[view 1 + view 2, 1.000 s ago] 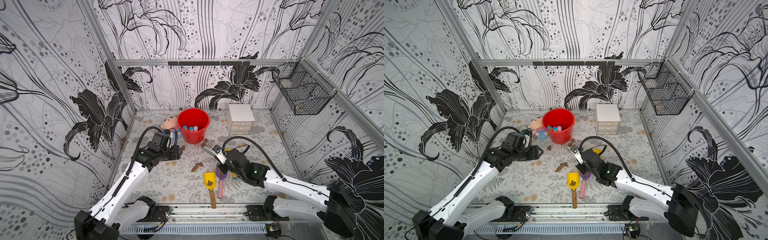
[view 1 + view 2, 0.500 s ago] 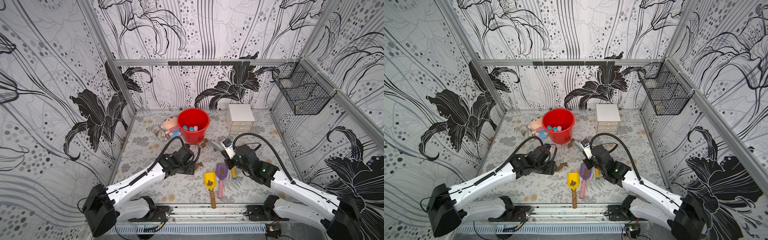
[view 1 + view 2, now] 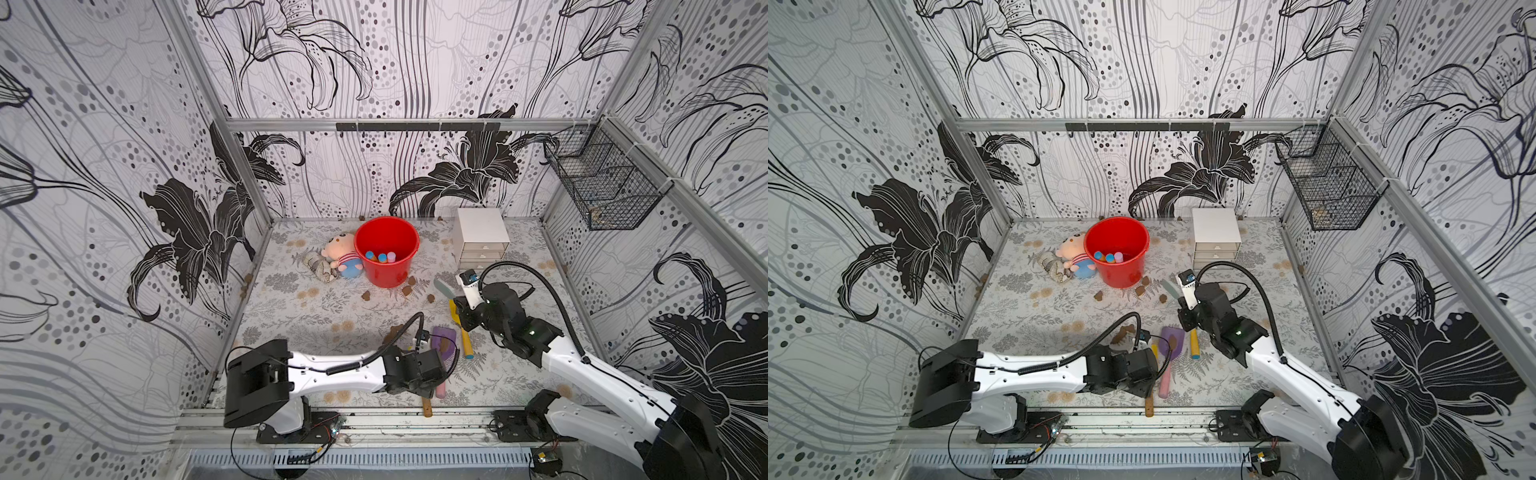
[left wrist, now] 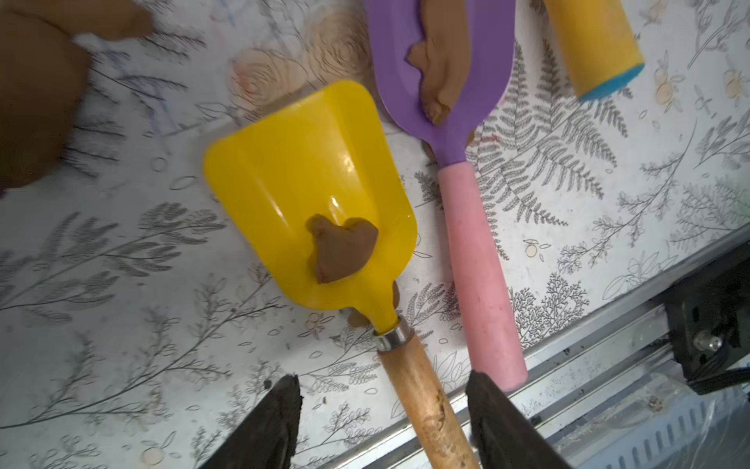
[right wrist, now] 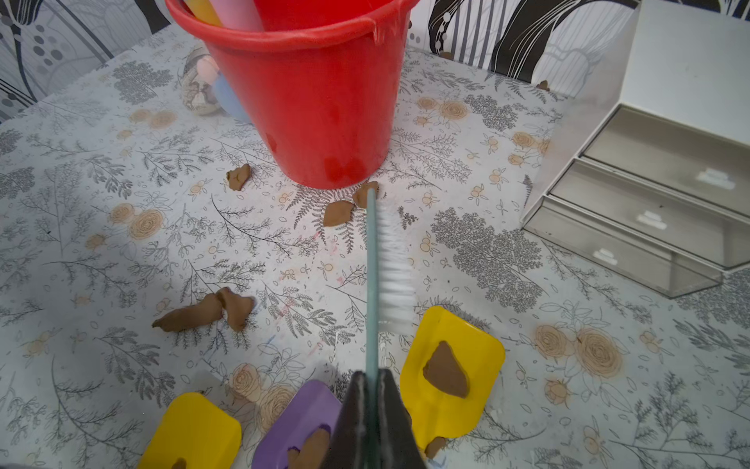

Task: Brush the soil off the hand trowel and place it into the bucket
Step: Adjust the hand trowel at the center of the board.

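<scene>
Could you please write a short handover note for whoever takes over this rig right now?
Left gripper: open, jaws either side of the wooden handle of the yellow trowel, not closed on it.
Right gripper: shut on the brush, which points toward the red bucket.
Things: a soil clump sits on the yellow trowel's blade. The purple trowel and a second yellow trowel lie beside it, both soiled. The bucket stands at the back with coloured handles inside.
Done: brush in hand.
Left: grip the trowel, brush it clean, place it in the bucket.
</scene>
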Robot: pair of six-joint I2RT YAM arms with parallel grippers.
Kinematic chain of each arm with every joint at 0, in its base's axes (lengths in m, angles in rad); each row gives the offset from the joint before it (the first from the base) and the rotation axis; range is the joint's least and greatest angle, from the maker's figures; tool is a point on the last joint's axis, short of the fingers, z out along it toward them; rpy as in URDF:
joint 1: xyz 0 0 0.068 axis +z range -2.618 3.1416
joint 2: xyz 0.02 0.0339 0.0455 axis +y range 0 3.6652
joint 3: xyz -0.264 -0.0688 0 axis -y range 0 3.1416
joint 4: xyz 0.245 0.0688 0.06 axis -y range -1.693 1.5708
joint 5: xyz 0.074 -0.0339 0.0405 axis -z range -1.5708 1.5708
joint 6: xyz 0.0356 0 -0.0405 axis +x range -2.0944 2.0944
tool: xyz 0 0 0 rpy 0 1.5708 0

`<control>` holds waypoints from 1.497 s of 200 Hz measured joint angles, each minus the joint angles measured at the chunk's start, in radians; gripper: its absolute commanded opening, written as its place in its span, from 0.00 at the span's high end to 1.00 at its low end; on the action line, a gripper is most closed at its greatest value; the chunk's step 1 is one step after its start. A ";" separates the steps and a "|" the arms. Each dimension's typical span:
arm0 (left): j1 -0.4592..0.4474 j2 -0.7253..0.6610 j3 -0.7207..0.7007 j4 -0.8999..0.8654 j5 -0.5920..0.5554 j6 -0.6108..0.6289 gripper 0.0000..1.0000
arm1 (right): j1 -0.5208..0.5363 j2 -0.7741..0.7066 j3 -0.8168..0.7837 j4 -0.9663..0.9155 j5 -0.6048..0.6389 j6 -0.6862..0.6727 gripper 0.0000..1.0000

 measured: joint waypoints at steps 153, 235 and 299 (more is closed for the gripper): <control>-0.039 0.116 0.016 0.014 0.076 -0.082 0.64 | 0.000 -0.034 -0.027 -0.020 -0.019 0.004 1.00; 0.062 -0.006 -0.039 -0.040 0.064 0.043 0.77 | 0.000 -0.002 -0.027 -0.020 -0.023 0.007 1.00; 0.183 -0.020 -0.050 -0.087 0.064 0.232 0.72 | 0.000 -0.002 -0.027 -0.020 -0.022 0.008 1.00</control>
